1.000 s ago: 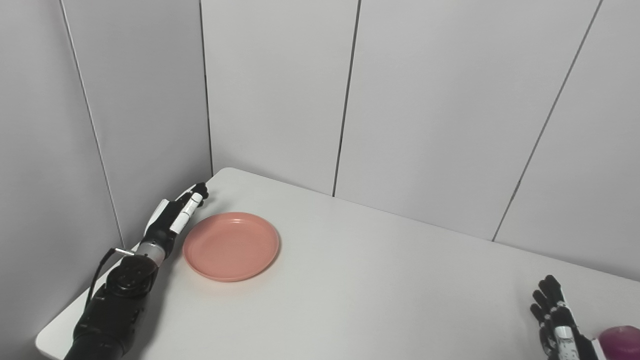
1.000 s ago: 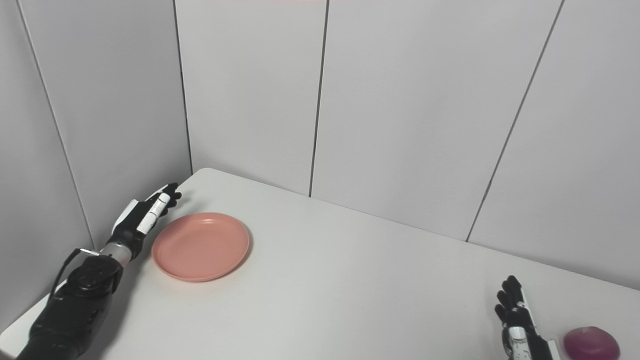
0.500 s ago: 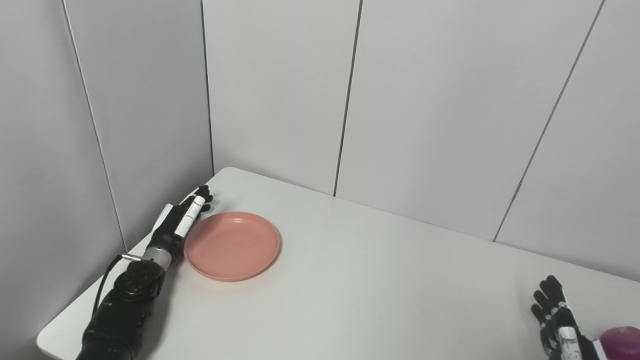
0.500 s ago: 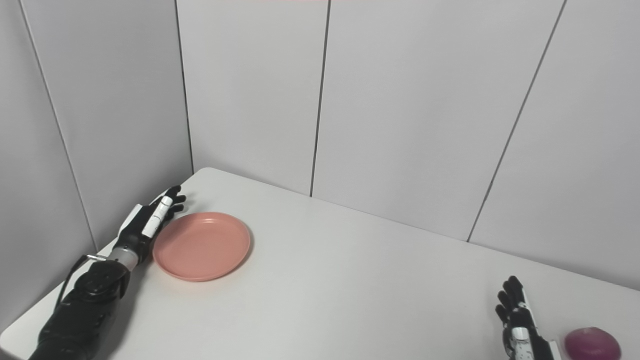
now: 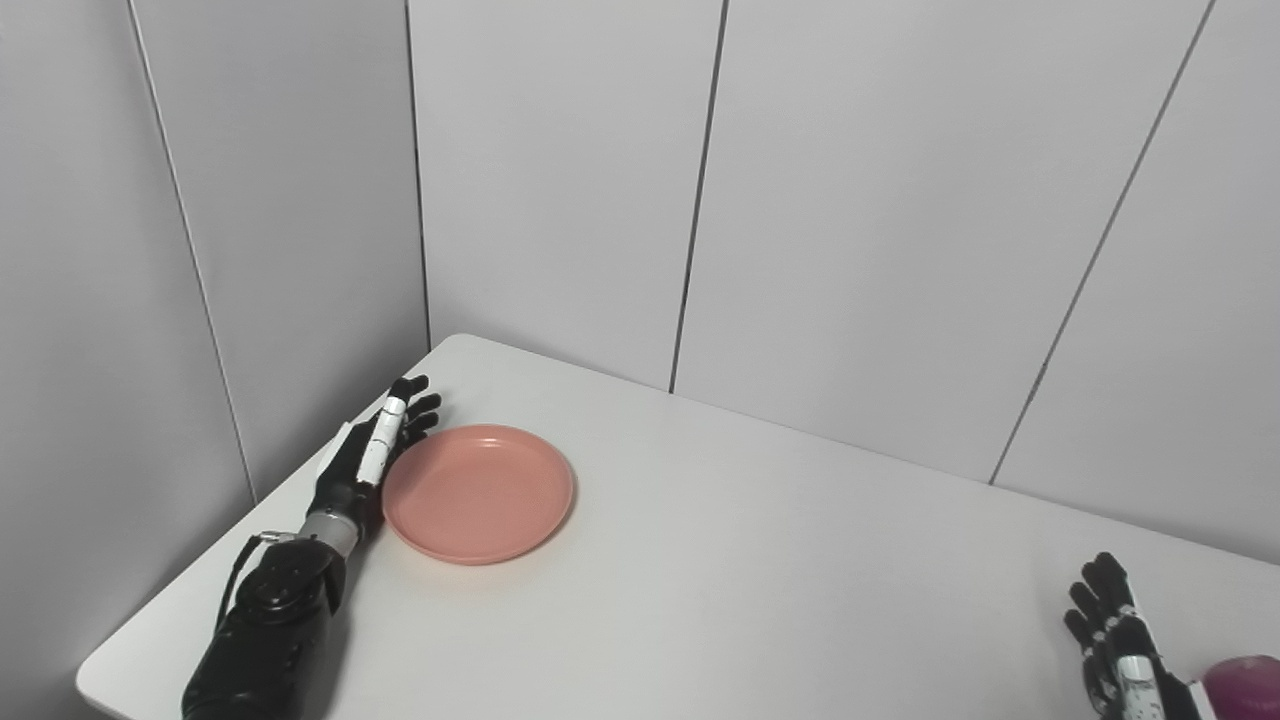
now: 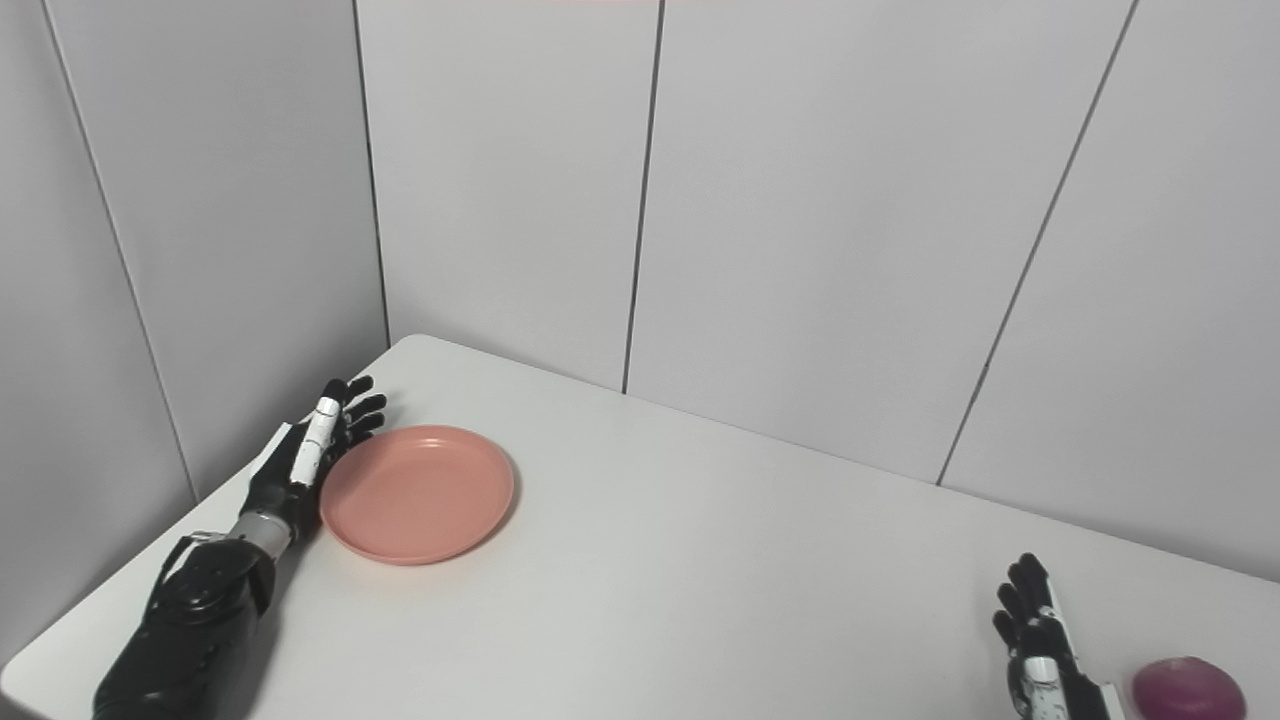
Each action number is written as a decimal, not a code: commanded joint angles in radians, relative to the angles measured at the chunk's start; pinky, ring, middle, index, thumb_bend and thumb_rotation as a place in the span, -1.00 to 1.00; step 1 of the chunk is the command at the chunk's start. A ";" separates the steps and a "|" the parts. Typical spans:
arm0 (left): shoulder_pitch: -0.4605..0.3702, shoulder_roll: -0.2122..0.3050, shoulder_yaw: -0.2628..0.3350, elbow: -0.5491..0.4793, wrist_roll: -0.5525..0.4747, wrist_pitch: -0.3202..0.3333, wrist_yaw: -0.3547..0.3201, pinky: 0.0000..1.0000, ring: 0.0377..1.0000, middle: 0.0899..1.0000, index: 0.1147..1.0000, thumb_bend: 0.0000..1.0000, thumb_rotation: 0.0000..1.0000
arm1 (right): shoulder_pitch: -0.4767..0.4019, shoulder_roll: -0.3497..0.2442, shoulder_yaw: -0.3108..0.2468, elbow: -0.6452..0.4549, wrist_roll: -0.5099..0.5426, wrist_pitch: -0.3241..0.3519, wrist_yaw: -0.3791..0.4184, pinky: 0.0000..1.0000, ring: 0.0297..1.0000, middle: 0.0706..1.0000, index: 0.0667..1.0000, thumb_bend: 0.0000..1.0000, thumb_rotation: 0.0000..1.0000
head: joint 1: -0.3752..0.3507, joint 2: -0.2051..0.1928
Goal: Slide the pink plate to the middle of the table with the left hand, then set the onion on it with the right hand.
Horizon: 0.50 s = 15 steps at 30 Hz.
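Right eye view is showing the right hand (image 6: 1035, 640) at the near edge, fingers spread and pointing up the table (image 6: 720, 560), gripping nothing. The onion (image 6: 1187, 687) is sitting just right of that hand, apart from it; it is roundish, slightly wider than tall, and its pointing end cannot be told. Farther off, the left hand (image 5: 375, 455) is lying flat on its edge, fingers straight, apart and aimed away toward the back corner, holding nothing. The plate (image 5: 478, 492) is resting upright just right of this hand, its left rim touching or almost touching the palm side; being round, it has no long axis. Compared with a second ago, the left hand is pressing closer and the plate is sitting slightly farther right; the right hand and onion are staying put.
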 commanded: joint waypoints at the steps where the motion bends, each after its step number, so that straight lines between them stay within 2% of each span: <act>1: -0.026 -0.005 0.007 -0.012 -0.042 0.002 -0.043 0.87 0.82 0.79 0.78 0.59 1.00 | 0.071 0.003 -0.005 0.045 0.007 -0.004 0.002 1.00 1.00 1.00 1.00 0.20 0.85 | 0.000 0.001; 9: -0.029 -0.028 0.033 -0.016 -0.118 0.029 -0.075 0.88 0.83 0.80 0.80 0.63 1.00 | 0.071 0.003 -0.003 0.041 -0.011 -0.004 -0.009 1.00 1.00 0.98 1.00 0.25 0.84 | -0.006 0.005; 15: -0.030 -0.044 0.026 -0.023 -0.138 0.039 -0.106 0.89 0.83 0.81 0.81 0.69 1.00 | 0.070 0.001 -0.002 0.037 -0.013 0.000 -0.009 1.00 1.00 0.98 1.00 0.25 0.84 | -0.006 0.003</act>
